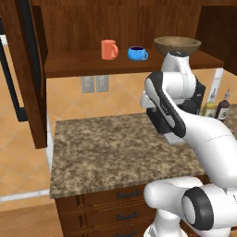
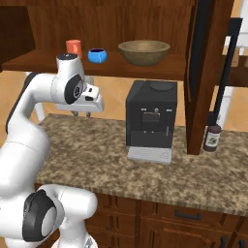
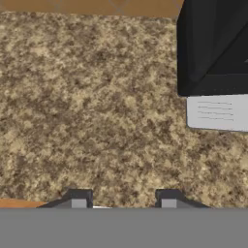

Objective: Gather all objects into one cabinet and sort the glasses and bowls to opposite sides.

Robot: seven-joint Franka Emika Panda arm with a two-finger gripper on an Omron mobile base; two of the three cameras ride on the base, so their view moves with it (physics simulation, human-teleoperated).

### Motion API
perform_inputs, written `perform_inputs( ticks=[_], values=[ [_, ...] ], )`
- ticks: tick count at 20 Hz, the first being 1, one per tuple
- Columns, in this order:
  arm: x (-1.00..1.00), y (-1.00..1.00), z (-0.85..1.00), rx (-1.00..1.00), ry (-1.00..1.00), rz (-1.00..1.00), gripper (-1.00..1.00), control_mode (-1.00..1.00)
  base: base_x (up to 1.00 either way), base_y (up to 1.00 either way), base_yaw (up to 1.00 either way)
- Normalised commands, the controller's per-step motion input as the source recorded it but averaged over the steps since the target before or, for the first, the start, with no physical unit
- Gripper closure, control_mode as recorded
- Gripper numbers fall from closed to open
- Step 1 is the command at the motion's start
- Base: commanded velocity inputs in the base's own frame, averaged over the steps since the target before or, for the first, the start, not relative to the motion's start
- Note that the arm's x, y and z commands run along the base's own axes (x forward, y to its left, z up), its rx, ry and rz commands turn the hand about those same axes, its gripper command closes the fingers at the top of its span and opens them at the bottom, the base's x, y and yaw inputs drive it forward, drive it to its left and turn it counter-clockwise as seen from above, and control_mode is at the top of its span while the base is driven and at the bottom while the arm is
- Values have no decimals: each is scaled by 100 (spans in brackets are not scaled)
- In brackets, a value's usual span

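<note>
Speckled granite counter (image 3: 97,106) carries a black coffee machine (image 2: 151,116); hand (image 3: 123,201) above hangs parted, grasping nothing.

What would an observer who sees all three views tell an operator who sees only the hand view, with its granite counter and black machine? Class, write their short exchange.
Operator: Where are the cups?
Observer: The orange-red mug and a blue cup stand side by side on the open cabinet's shelf, above the counter.
Operator: And the bowl?
Observer: The wooden bowl sits on that same shelf, to the right of the blue cup and apart from it.
</note>
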Motion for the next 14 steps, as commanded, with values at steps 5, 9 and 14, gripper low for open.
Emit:
perform_inputs(
  ticks=[5, 9, 14],
  values=[
    [-35, 0, -6, -5, -17, 0, -100, -100, 0, 0, 0],
    [-96, 0, -10, -7, -38, 0, -100, -100, 0, 0, 0],
    [-100, 0, -10, -2, -48, 0, -100, -100, 0, 0, 0]
  ],
)
